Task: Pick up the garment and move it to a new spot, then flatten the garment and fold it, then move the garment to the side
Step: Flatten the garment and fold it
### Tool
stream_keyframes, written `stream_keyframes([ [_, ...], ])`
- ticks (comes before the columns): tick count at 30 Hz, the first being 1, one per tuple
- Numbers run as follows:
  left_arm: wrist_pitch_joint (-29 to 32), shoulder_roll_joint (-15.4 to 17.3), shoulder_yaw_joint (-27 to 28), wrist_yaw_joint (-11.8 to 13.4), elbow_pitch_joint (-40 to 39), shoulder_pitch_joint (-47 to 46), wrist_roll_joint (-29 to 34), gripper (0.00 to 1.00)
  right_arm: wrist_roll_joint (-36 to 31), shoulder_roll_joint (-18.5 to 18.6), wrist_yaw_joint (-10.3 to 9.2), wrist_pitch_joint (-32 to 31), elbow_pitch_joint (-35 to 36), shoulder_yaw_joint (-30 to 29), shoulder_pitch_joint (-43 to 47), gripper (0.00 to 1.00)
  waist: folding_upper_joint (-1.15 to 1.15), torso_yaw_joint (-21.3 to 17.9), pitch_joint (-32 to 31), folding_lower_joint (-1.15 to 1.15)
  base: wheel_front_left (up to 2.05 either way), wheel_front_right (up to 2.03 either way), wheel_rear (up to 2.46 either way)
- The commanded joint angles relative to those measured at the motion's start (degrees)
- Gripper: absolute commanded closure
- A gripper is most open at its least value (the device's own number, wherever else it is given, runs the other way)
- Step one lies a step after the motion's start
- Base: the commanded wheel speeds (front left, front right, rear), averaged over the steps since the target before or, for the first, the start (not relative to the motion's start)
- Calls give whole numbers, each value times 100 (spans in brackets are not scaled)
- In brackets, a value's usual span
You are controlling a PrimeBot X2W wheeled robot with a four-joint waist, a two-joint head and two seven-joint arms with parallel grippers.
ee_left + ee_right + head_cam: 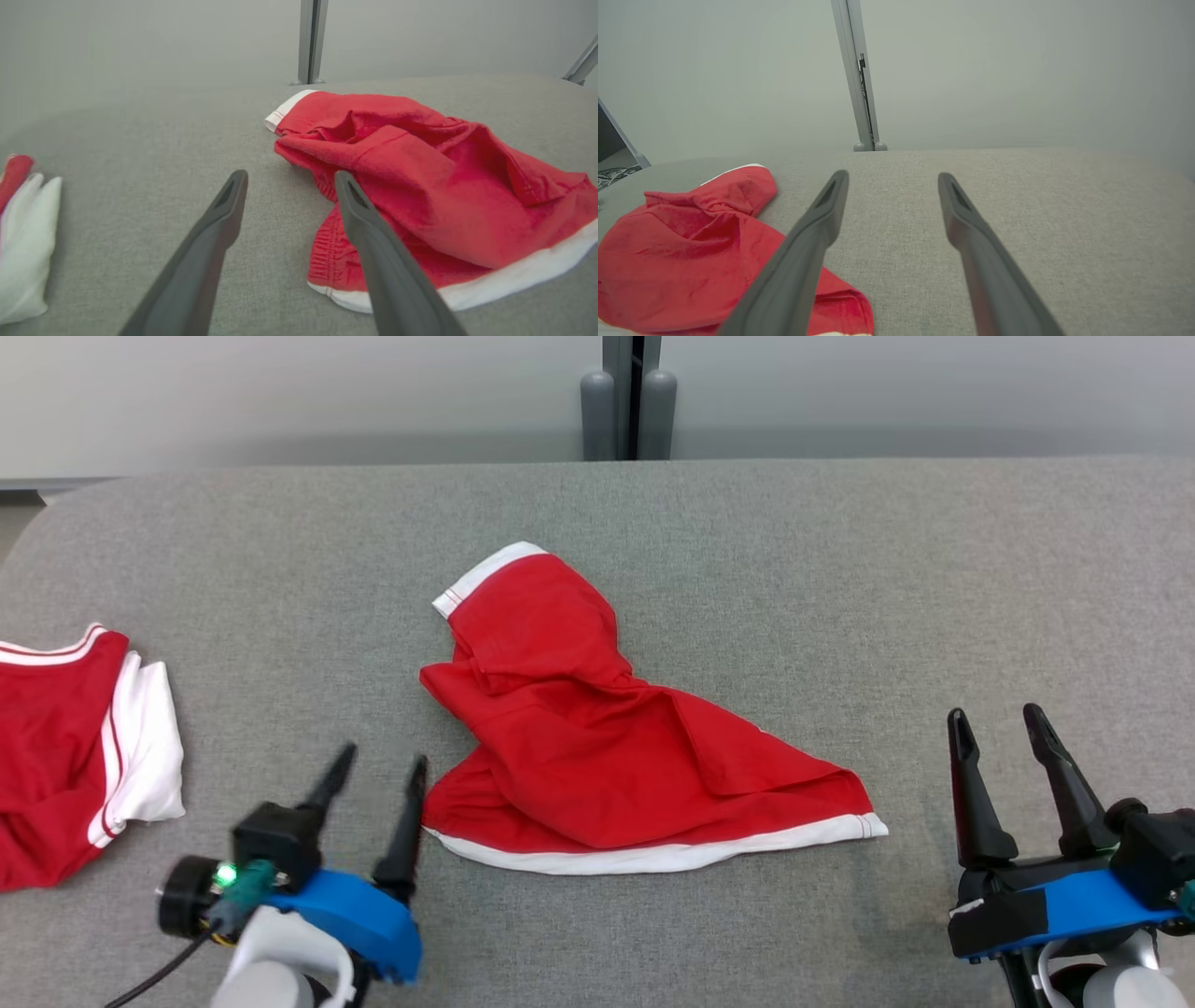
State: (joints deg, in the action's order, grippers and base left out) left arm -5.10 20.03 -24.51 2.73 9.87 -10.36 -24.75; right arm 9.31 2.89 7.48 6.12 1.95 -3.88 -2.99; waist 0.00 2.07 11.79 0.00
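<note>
Either side of the garment (597, 737), left pincer (385, 758) and right pincer (995, 714) gape empty.

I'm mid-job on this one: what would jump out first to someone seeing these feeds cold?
The crumpled red garment with white trim, in the middle of the grey table, grabs the eye first. A second red-and-white garment lies at the table's left edge. Both hands are open and empty: the left hand beside the crumpled garment's near-left corner, the right hand off to its right.
</note>
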Motion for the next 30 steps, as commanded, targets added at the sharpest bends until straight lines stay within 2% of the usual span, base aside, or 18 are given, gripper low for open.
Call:
stream_keyframes([
  [1,116,-34,-95,-109,133,25,-55,0,24,3,3,25,-27,13,76,0,0,-1,49,0,0,0,0],
  [5,447,-142,-389,-393,581,-48,-155,0,34,4,3,52,-142,25,35,0,0,-14,147,0,0,0,0],
  [12,694,-258,-445,-587,1205,-264,-407,0,3,4,3,48,-325,-31,-63,0,0,-7,288,0,0,0,0],
  [13,672,-283,-445,-618,1262,-300,-441,13,-8,3,3,37,-376,-40,-65,0,0,-5,306,0,0,0,0],
  [14,660,-301,-452,-628,1312,-341,-450,57,-35,4,3,24,-431,-52,-62,0,0,-3,321,0,0,0,0],
  [15,646,-318,-468,-662,1365,-385,-455,74,-36,3,3,10,-491,-57,-49,0,0,-2,333,0,0,0,0],
  [16,623,-330,-479,-676,1406,-418,-465,100,-54,4,3,3,-568,-64,-23,0,0,-3,345,0,0,0,0],
  [21,568,-358,-520,-734,1562,-559,-479,100,-74,3,3,-39,-1022,87,56,0,0,15,433,0,0,0,0],
  [30,427,-402,-618,-709,1673,-720,-384,100,222,9,3,-18,-1789,732,-63,0,0,144,568,0,0,0,0],
])
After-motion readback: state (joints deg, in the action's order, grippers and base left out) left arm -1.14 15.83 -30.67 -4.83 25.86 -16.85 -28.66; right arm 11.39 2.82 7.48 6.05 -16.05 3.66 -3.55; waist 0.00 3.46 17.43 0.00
